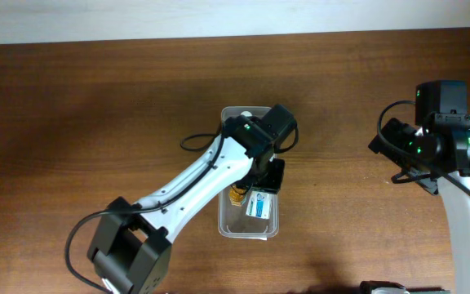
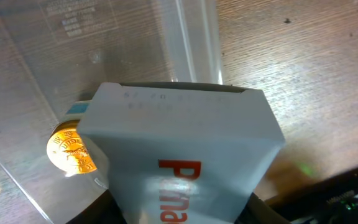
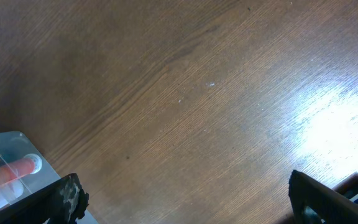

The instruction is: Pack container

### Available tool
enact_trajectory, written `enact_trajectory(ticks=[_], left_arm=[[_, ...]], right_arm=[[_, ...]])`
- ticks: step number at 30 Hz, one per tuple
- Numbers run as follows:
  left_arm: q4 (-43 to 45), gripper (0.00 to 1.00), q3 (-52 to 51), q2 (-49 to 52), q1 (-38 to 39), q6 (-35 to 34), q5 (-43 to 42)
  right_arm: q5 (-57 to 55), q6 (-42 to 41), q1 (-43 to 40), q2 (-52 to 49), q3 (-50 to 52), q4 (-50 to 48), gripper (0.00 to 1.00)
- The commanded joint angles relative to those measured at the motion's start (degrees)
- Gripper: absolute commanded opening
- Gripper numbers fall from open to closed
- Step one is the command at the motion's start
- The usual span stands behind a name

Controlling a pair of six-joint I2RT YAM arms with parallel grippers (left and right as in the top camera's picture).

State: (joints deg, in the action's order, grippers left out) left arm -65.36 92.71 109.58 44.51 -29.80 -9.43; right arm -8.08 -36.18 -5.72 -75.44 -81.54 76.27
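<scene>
The clear plastic container [image 1: 248,234] stands at the table's middle. My left gripper [image 1: 271,176] reaches into it and is opening around a white-and-blue cardboard box [image 1: 259,205]. In the left wrist view the box [image 2: 185,130] has red lettering and fills the space between the jaws, over the container's clear floor [image 2: 61,56]. A gold-capped bottle [image 2: 71,152] lies beside the box, and also shows in the overhead view [image 1: 237,194]. My right gripper [image 3: 191,205] is open and empty over bare wood, far right of the container [image 3: 2,144].
An orange tube with a white cap [image 3: 18,168] lies inside the container's near corner in the right wrist view. The right arm [image 1: 443,147] sits at the table's right side. The table's back edge runs along the top of the overhead view.
</scene>
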Motion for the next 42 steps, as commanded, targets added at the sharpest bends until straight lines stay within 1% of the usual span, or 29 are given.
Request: enact_trajectory(ticks=[1, 3, 8, 11, 13, 14, 16, 18, 20, 23, 25, 27, 28, 29, 30, 32, 35, 39, 42], left_arm=[[0.4, 0.57, -0.2, 0.3, 0.0, -1.9, 0.4], [0.5, 0.61, -0.2, 0.3, -0.1, -1.9, 0.4], [0.2, 0.6, -0.2, 0.2, -1.4, -1.9, 0.2], [-0.4, 0.6, -0.1, -0.8, -2.9, -1.8, -2.5], [-0.8, 0.59, 0.2, -2.1, -4.2, -0.2, -5.3], [-0.9, 0.56, 0.4, -3.1, -4.9, 1.0, -6.6], [-1.6, 0.55, 1.1, -5.5, -6.3, 2.8, -7.8], [-3.2, 0.55, 2.1, -8.4, -7.9, 4.3, -7.1], [-4.9, 0.56, 3.3, -11.7, -9.9, 5.7, -4.4], [-7.7, 0.64, 4.5, -17.4, -14.1, 5.9, 3.7], [-8.8, 0.72, 4.6, -21.2, -17.7, 5.9, 10.0], [-9.4, 0.84, 4.6, -25.2, -21.9, 5.9, 15.6], [-9.4, 0.93, 4.6, -26.8, -23.8, 5.9, 17.4], [-9.4, 0.97, 4.6, -28.5, -26.0, 5.9, 19.1], [-9.4, 0.99, 4.6, -29.8, -27.8, 5.9, 20.2], [-9.3, 1.0, 4.6, -32.3, -31.4, 5.9, 21.8], [-9.6, 0.99, 4.6, -34.5, -35.6, 5.9, 21.8], [-10.6, 0.99, 4.6, -34.9, -37.2, 5.9, 21.7], [-9.1, 0.99, 4.6, -34.3, -37.2, 5.0, 21.7]], right_arm=[[-0.1, -0.3, -0.4, 0.1, -0.4, -0.1, 0.98], [-0.1, -0.3, -0.4, 0.1, -0.4, -0.1, 0.98], [-0.1, -0.3, -0.4, 0.1, -0.4, -0.1, 0.98], [-0.1, -0.3, -0.4, 0.1, -0.4, -0.1, 0.98], [-0.1, -0.3, -0.4, 0.1, -0.4, -0.1, 0.98], [-0.1, -0.3, -0.4, 0.1, -0.4, -0.1, 0.98], [-0.1, -0.3, -0.4, 0.1, -0.4, -0.1, 0.98], [-0.1, -0.3, -0.4, 0.1, -0.4, -0.1, 0.98], [-0.1, -0.3, -0.4, 0.1, -0.4, -0.1, 0.99], [-0.1, -0.3, -0.4, 0.1, -0.4, -0.1, 0.98], [-0.1, -0.3, -0.4, 0.1, -0.4, -0.1, 0.98], [-0.1, -0.3, -0.4, 0.1, -0.4, -0.1, 0.98], [-0.1, -0.3, -0.4, 0.1, -0.4, -0.1, 0.99], [-0.1, -0.3, -0.4, 0.1, -0.4, -0.1, 0.98], [-0.1, -0.3, -0.4, 0.1, -0.4, -0.1, 0.98], [-0.1, -0.3, -0.4, 0.1, -0.4, -0.1, 0.98], [-0.1, -0.3, -0.4, 0.1, -0.4, -0.1, 0.98], [-0.1, -0.3, -0.4, 0.1, -0.4, -0.1, 0.98], [-0.1, -0.3, -0.4, 0.1, -0.4, -0.1, 0.98]])
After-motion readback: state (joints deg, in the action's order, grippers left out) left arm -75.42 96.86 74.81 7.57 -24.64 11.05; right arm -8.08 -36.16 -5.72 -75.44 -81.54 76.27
